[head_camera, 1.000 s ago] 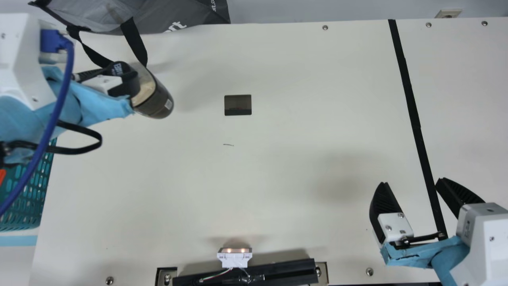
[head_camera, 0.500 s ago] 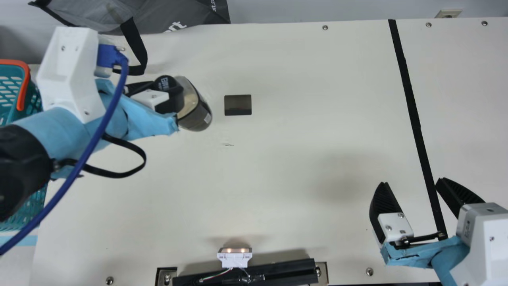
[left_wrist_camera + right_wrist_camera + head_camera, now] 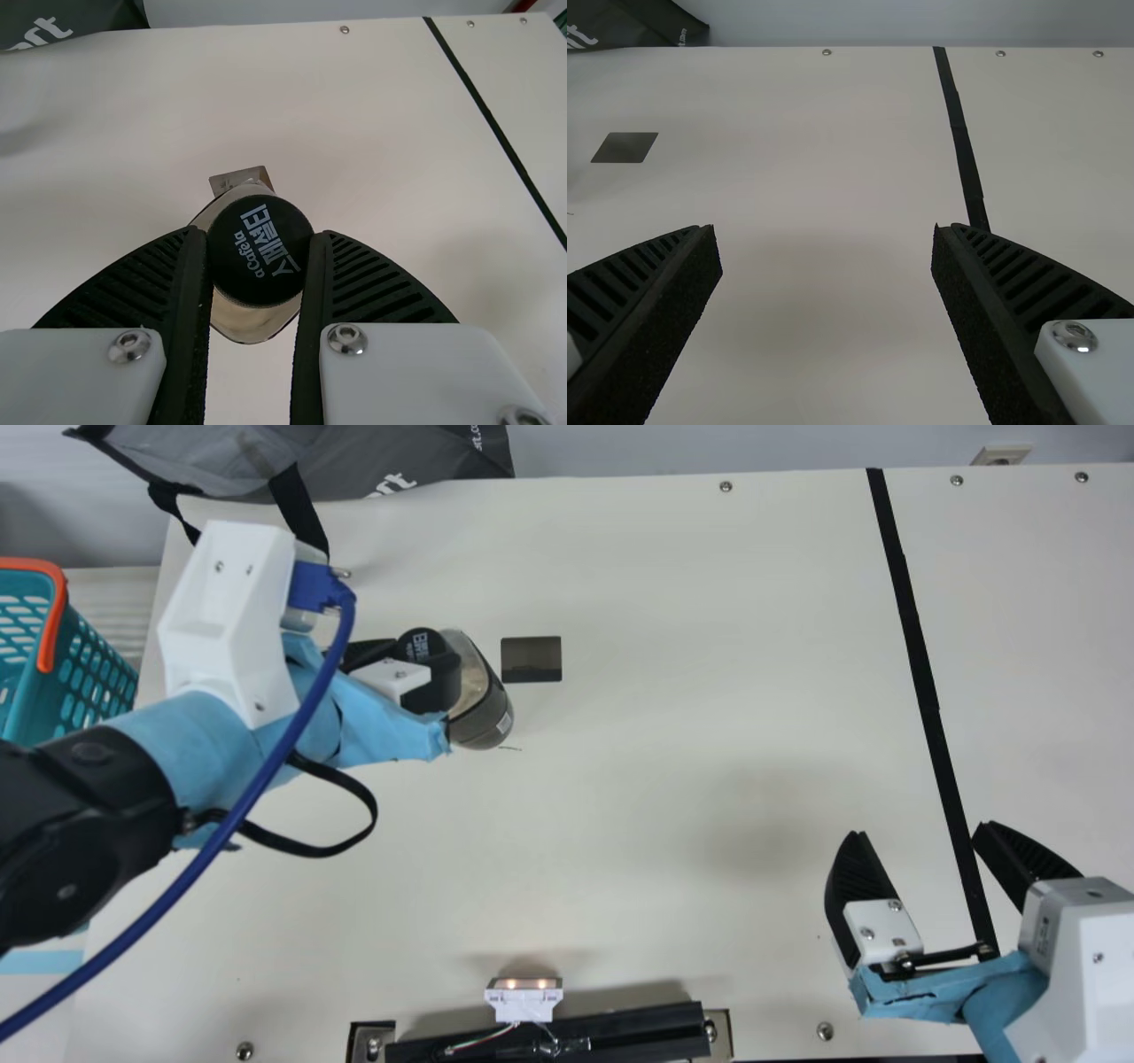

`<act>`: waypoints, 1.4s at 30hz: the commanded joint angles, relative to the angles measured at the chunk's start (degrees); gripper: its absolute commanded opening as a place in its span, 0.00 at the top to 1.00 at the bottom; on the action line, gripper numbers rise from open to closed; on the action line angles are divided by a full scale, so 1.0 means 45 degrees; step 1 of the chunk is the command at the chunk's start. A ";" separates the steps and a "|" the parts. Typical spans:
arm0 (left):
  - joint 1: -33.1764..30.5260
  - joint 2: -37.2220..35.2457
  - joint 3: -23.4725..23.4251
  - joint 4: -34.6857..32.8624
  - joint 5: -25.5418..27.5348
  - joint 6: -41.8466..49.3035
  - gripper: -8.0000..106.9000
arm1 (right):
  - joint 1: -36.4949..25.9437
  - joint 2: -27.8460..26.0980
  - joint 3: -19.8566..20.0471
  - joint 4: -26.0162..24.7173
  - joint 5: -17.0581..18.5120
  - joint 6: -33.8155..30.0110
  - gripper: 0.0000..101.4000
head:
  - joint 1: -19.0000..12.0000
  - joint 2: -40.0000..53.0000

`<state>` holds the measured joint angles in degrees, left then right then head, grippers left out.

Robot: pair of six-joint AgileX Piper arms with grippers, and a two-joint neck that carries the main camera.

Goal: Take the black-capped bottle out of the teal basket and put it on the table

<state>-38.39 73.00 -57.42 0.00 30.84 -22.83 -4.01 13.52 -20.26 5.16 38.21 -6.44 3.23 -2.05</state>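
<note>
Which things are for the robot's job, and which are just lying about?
For the job:
- clear brownish bottle with a round black cap
- teal plastic basket with an orange handle
- cream flat table
- black ribbed left gripper, holding the bottle

Just about:
- grey bag with black straps
- long black strip
</note>
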 commanded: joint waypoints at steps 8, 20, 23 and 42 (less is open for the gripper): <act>-0.0668 0.0187 0.0257 0.0584 -0.0169 -0.0625 0.93 | 0.0000 0.0000 0.0000 0.0000 0.0000 0.0000 0.10 | -0.0112 0.0105; -0.1507 0.0464 0.0506 0.1512 -0.0399 -0.1643 0.93 | 0.0000 0.0000 0.0000 -0.0012 0.0012 0.0000 0.10 | -0.0112 0.0105; -0.1661 0.0493 0.0597 0.1690 -0.0444 -0.1870 0.93 | 0.0000 0.0000 0.0000 -0.0037 0.0012 0.0000 0.10 | -0.0112 0.0105; -0.2081 0.0412 0.1108 0.2311 -0.0644 -0.2641 0.32 | 0.0000 0.0000 0.0000 -0.0037 0.0012 0.0000 0.10 | -0.0112 0.0105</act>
<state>-47.69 74.84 -52.49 10.40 28.00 -34.60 -4.01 13.52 -20.26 4.99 38.26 -6.44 2.93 -2.05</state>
